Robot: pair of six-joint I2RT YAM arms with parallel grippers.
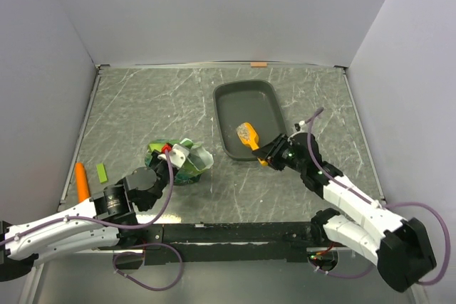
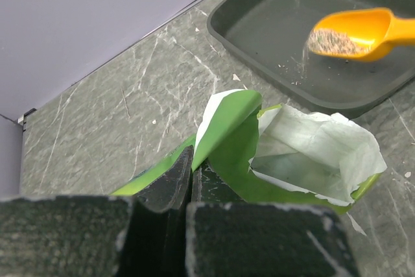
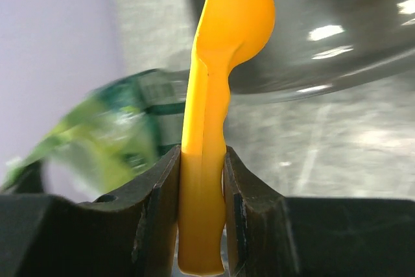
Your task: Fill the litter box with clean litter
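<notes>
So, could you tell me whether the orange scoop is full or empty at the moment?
Loaded: the orange scoop carries a mound of clean litter above the litter box, with grains trickling off.

Lab test cell, blank walls (image 1: 214, 12), marbled tabletop (image 1: 157, 105)

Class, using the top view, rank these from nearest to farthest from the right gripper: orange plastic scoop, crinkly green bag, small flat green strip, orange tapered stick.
1. orange plastic scoop, held in the right gripper
2. crinkly green bag, centre
3. small flat green strip, left
4. orange tapered stick, far left edge
</notes>
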